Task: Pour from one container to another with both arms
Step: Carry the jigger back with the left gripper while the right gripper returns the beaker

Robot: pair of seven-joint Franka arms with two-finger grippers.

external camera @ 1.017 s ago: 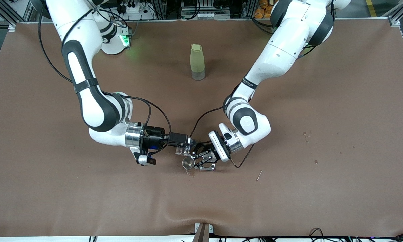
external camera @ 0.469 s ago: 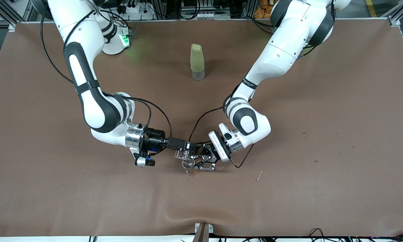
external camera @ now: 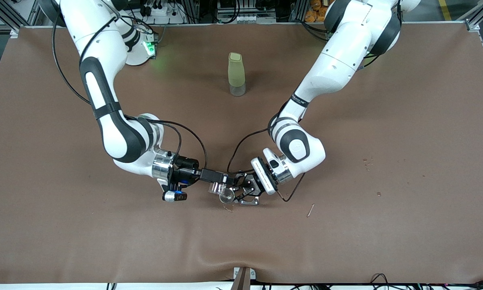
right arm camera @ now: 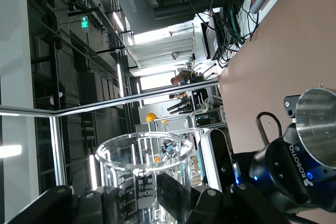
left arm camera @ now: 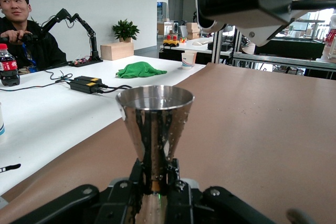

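The small silvery metal measuring cup (external camera: pixel 226 196) is upright over the middle of the brown table, with my left gripper (external camera: pixel 236 194) shut on its narrow waist. In the left wrist view the measuring cup (left arm camera: pixel 155 124) rises from the left gripper (left arm camera: pixel 156 182). My right gripper (external camera: pixel 221 184) is shut on the tiny transparent glass cup (external camera: pixel 217 188), which lies tipped on its side with its mouth at the metal cup's rim. The right wrist view shows the glass cup (right arm camera: pixel 144 174) in the right gripper (right arm camera: pixel 144 200), with the metal cup (right arm camera: pixel 318 124) beside it.
A tall pale-green bottle (external camera: pixel 236 74) stands farther from the front camera, between the two arms. A small sliver (external camera: pixel 310 210) and a few specks (external camera: pixel 368 162) lie toward the left arm's end. A small mark (external camera: pixel 227 208) lies on the cloth under the cups.
The right arm has shifted toward the metal cup and turned its wrist, tipping the glass cup further over the rim. The left arm has barely moved.
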